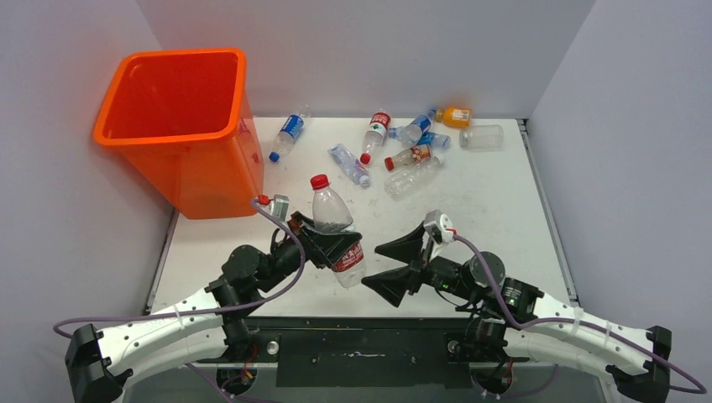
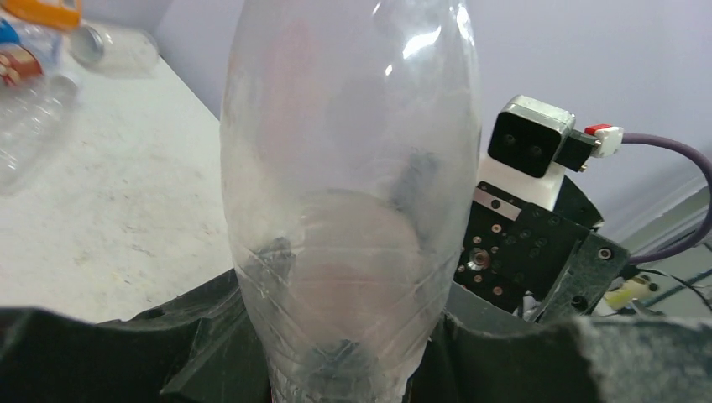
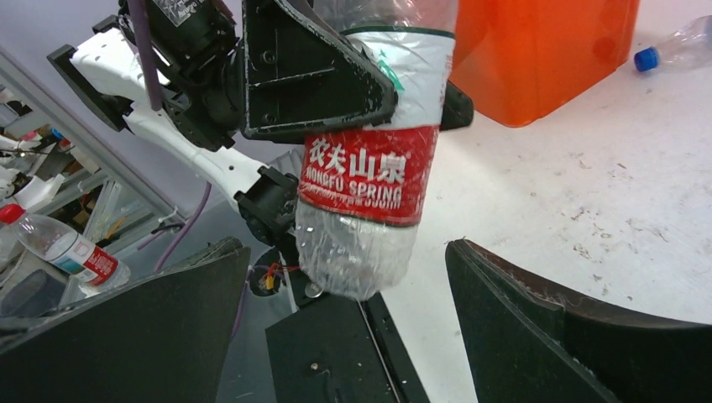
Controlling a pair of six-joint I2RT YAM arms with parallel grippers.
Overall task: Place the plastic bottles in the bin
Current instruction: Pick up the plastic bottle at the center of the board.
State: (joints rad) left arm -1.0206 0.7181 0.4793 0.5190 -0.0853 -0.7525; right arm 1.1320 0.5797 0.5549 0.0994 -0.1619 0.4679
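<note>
L fingers point(image 1: 329, 246) grip 1 bottle point(image 1: 330, 210); R fingers point(image 1: 406, 243) apart; 1 bin point(image 1: 212, 172).

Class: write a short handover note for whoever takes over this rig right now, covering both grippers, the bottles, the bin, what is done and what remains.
Left gripper: shut on a red-capped bottle, held off the table near its front edge.
Right gripper: open and empty, fingers spread either side of that bottle's base, not touching.
Bin: far left; no bottle visible inside.
Other bottles: about nine lying loose along the far side.
Done: nothing visibly binned.
Left: bin the held bottle, then the rest.
</note>
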